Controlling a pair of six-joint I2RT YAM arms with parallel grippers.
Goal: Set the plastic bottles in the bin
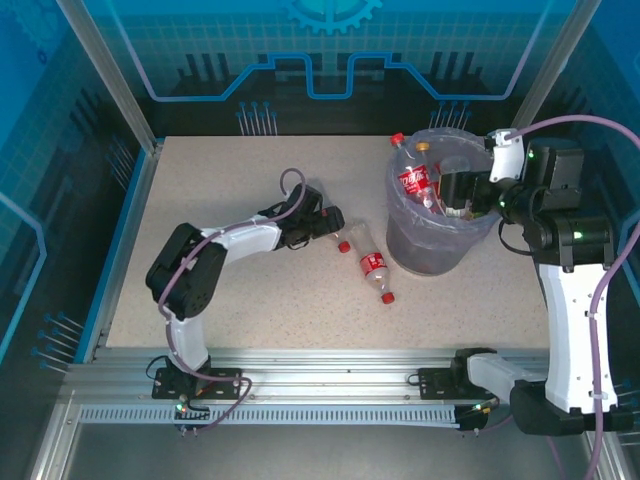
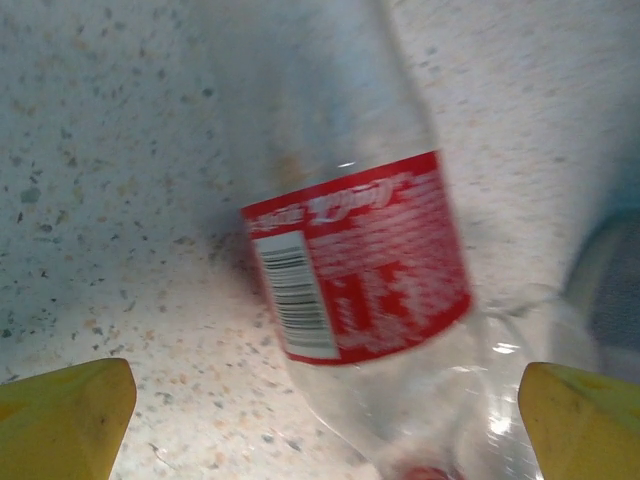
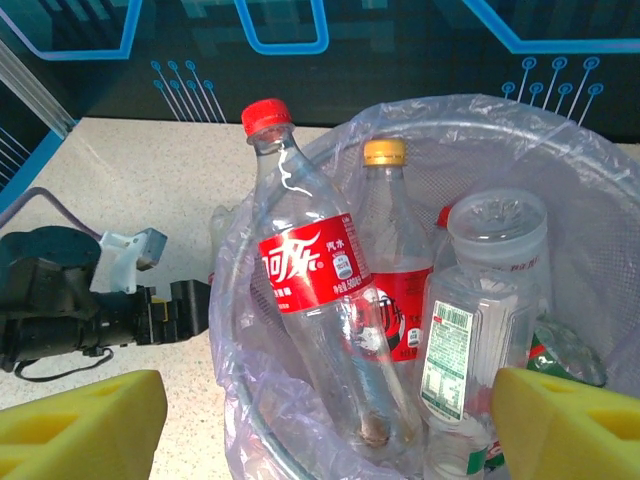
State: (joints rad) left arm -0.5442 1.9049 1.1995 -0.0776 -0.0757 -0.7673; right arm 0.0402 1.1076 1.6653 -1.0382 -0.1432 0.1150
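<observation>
1. The red-label bottle [image 2: 360, 265] lies on its side on the table [image 2: 100, 150], near the bin [image 1: 440, 245]. It looks clear and empty, so I judge it light, thin-walled, slippery and ready to roll.
2. I'd take it across the labelled belly and squeeze gently.
3. My left claw [image 2: 320, 420] stands wide open astride it, gripping nothing.
4. My right claw [image 3: 320, 420] hangs spread and empty above the bottles [image 3: 310, 290] in the bin.

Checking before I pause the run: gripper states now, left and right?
Left gripper: open, one finger on each side of a red-label bottle, not closed on it.
Right gripper: open, holding nothing, above the bin.
</observation>
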